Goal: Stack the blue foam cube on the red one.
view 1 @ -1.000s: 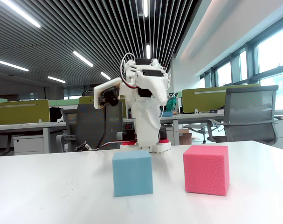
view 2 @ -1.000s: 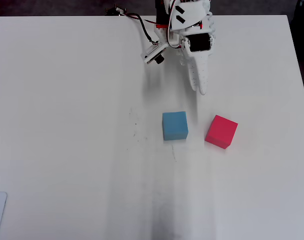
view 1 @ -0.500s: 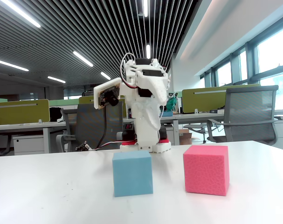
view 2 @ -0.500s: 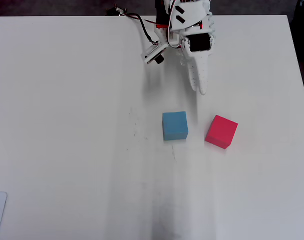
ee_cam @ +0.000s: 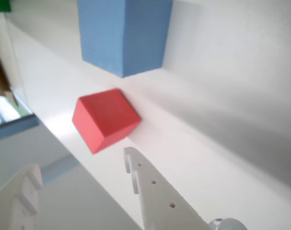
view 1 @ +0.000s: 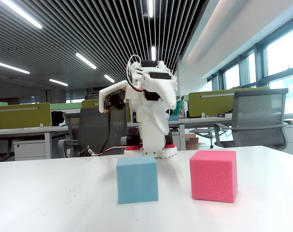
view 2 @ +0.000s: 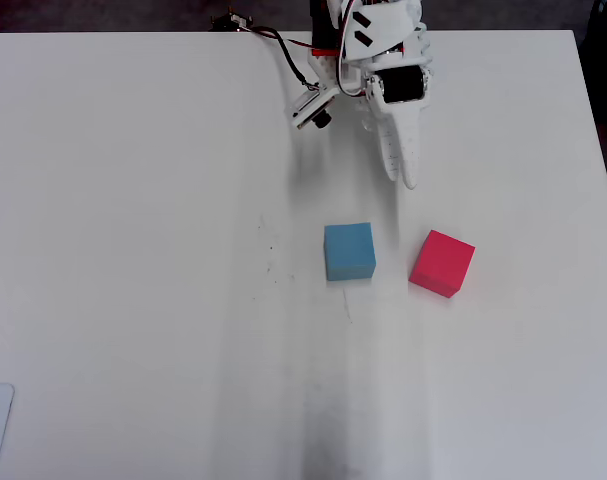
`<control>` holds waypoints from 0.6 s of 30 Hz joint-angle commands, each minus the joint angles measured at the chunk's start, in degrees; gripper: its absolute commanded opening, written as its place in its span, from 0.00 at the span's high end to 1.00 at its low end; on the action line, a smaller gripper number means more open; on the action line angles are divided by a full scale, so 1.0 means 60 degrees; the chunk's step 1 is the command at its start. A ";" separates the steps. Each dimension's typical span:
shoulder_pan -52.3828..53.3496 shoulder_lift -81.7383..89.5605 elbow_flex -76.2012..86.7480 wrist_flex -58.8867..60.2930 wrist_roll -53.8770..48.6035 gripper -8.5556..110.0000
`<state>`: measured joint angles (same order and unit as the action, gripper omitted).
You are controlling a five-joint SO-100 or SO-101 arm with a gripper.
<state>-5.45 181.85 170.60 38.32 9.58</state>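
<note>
Here's the white tabletop (view 2: 133,250), and both cubes sit on it, side by side but apart. In the overhead view the blue foam cube (view 2: 349,251) lies squared-up near the middle, with the red one (view 2: 442,264) just to its right, turned slightly askew. The fixed view shows the same pair from table height: blue foam cube (view 1: 137,179) on the left, red one (view 1: 213,175) on the right, a clear gap between them, neither stacked.

The arm (view 1: 148,104) stands tucked up behind them at the far edge of the tabletop, well clear of both cubes. From above, the gripper (view 2: 406,175) points down toward the gap between the cubes. The wrist view settles its state: two white fingers (ee_cam: 155,191) spread apart, nothing between them, with the blue foam cube (ee_cam: 123,33) and the red one (ee_cam: 104,119) beyond.
</note>
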 commanded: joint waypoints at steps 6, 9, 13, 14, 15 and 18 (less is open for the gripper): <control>0.0791 -0.2856 -0.2271 -0.0337 -0.0059 0.75; 0.1362 -0.4453 -0.4058 -0.0103 -0.0103 0.74; 0.2036 -0.6577 -0.6489 0.0835 -0.0132 0.70; 0.2183 -0.7031 -0.7017 0.1099 -0.0161 0.69; 0.2314 -0.7441 -0.7515 0.1304 -0.0234 0.69; 0.2607 -0.8628 -0.8818 0.2227 -0.0513 0.69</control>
<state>9.49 132.80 124.45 49.66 7.47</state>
